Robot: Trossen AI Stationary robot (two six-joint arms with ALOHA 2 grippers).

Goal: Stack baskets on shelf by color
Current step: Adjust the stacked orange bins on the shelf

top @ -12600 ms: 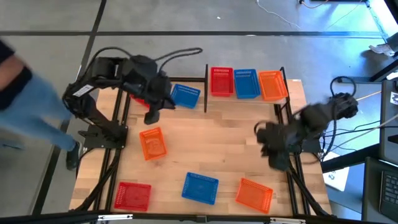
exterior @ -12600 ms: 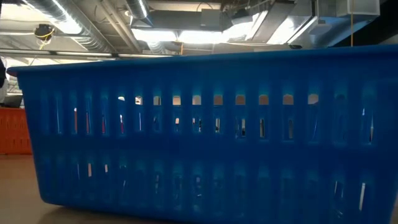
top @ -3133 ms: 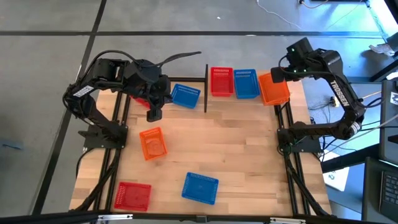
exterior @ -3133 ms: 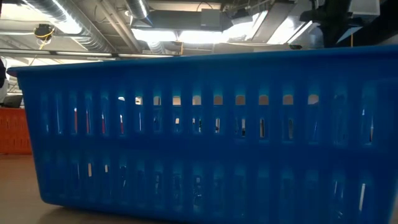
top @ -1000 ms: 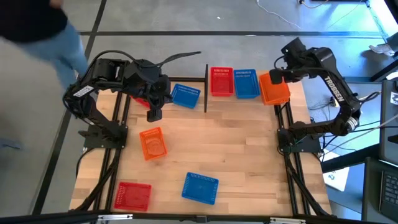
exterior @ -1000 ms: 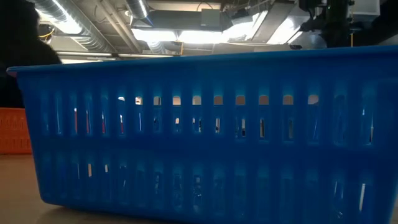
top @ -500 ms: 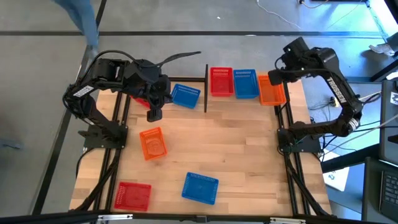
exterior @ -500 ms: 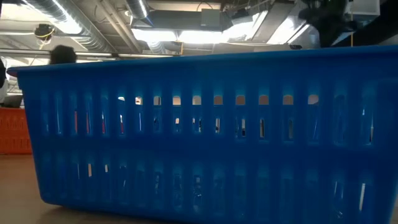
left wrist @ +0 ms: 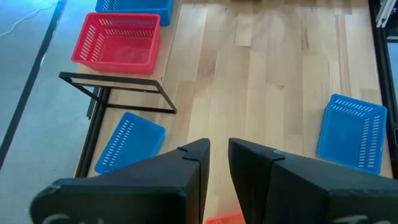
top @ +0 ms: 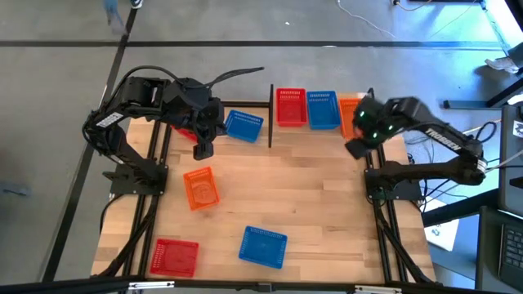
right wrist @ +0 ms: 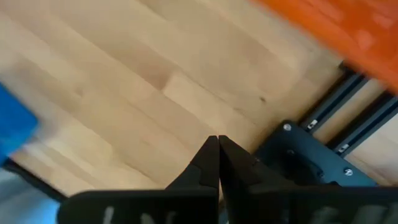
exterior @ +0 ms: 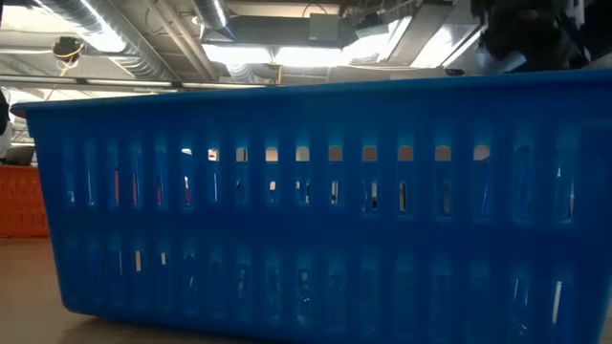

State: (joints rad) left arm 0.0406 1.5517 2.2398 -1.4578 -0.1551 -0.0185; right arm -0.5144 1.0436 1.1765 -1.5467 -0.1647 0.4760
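In the high view the shelf (top: pixel 386 107) at the far edge carries a red basket (top: pixel 291 107), a blue basket (top: pixel 324 109) and orange baskets (top: pixel 350 109), which my right arm partly covers. On the table lie a blue basket (top: pixel 243 125) beside the shelf's left post, an orange one (top: pixel 201 187), a blue one (top: pixel 263 246) and a red one (top: pixel 174 256). Another red basket (top: pixel 185 131) shows under my left arm. My left gripper (top: pixel 200 149) (left wrist: pixel 219 154) hovers narrowly open at far left. My right gripper (top: pixel 355 149) (right wrist: pixel 217 148) is shut above bare table, near the shelf's right end.
The near blue basket (exterior: pixel 306 201) fills the low view, with an orange basket (exterior: pixel 19 201) at its left edge. The black shelf post (top: pixel 270 114) stands mid-table at the far side. Arm bases and black rails line both table sides. Bare wood lies in the middle.
My right gripper has drawn back from the orange baskets on the shelf, toward the near edge and lower over the table. The top orange basket has shifted from askew to lying square with the stack. A person has walked off past the table's far left corner.
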